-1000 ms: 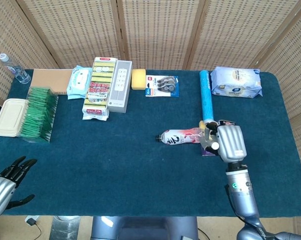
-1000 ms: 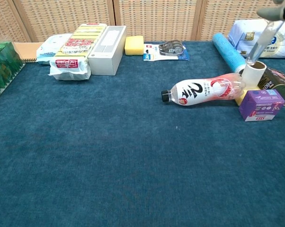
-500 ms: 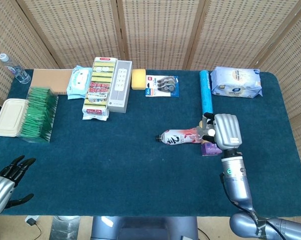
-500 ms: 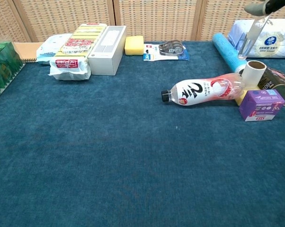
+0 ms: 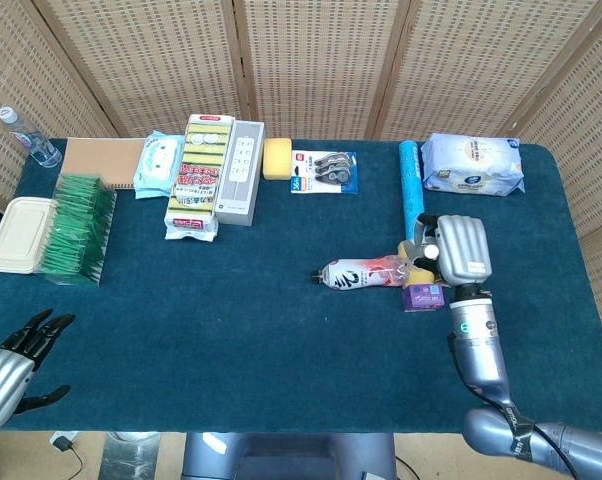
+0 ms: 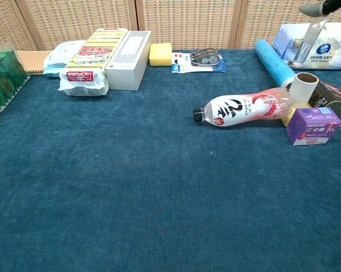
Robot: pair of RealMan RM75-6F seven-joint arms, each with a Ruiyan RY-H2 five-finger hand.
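My right hand (image 5: pixel 457 250) hovers over the right part of the table, just above a white tape roll (image 6: pixel 303 88). In the chest view only its fingertips (image 6: pixel 320 7) show at the top edge, and a clear strip (image 6: pixel 306 39) hangs from them toward the roll. A pink-and-white bottle (image 5: pixel 366 273) lies on its side to the hand's left, cap pointing left. A small purple box (image 5: pixel 422 297) sits just below the hand. My left hand (image 5: pixel 16 355) rests off the near left corner, fingers spread, holding nothing.
A blue roll (image 5: pixel 412 195) and a wipes pack (image 5: pixel 473 165) lie behind the right hand. Along the back are a correction tape pack (image 5: pixel 324 170), a yellow sponge (image 5: pixel 277 158), a white box (image 5: pixel 239 170) and sponge packs (image 5: pixel 197 180). A green stack (image 5: pixel 76 225) stands at the left.
My right hand has moved away from me and slightly right, uncovering the purple box in the head view. The clear strip moved with it. The left hand stays put.
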